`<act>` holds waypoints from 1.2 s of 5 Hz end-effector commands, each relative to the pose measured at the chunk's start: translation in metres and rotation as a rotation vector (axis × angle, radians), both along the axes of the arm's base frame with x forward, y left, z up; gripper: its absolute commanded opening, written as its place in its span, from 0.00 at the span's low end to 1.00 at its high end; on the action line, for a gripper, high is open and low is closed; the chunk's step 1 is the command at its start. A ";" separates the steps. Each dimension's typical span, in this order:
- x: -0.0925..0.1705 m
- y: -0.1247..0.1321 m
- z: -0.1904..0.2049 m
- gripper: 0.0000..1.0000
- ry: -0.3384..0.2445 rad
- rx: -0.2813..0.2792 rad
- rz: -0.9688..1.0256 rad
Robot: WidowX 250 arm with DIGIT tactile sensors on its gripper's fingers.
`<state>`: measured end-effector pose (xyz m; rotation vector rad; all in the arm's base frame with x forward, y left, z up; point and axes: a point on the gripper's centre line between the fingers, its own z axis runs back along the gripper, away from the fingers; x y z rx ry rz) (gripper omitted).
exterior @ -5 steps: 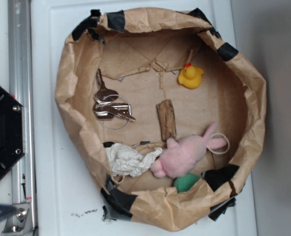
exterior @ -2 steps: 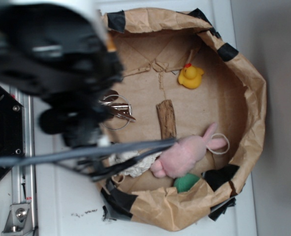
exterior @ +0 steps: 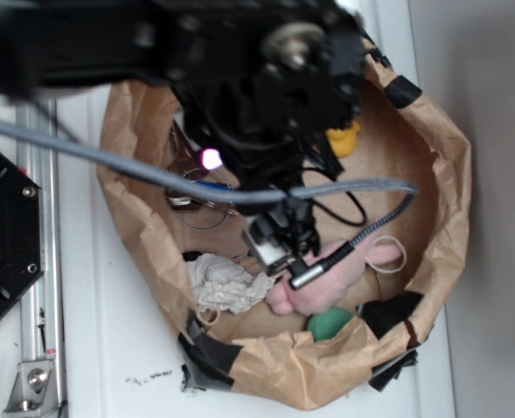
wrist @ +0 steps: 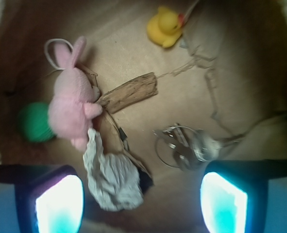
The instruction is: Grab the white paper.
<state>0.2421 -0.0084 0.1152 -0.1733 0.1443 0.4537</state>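
My gripper (wrist: 142, 194) above brown paper bag (exterior: 449, 174) interior, jaws spread wide, nothing between them. White paper (wrist: 111, 177) on bag floor, lower left in wrist view, nearer my left fingertip (wrist: 58, 204) than right, not touched. One end of wad touches pink plush bunny (wrist: 71, 104). Wood piece (wrist: 128, 91) just beside bunny. Key ring with keys (wrist: 184, 148) near right fingertip. Yellow rubber duck (wrist: 166, 26) well apart. Green ball (wrist: 34, 122) beside bunny.

Robot lab bench, white tabletop (exterior: 91, 348), metal rail (exterior: 32, 157), taped paper bin (exterior: 449, 183)
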 end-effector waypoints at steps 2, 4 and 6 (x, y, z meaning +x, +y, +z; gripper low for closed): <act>-0.021 -0.048 -0.043 1.00 0.054 -0.130 -0.106; -0.021 -0.084 -0.074 1.00 -0.051 -0.181 -0.164; -0.028 -0.092 -0.073 0.00 0.038 -0.234 -0.133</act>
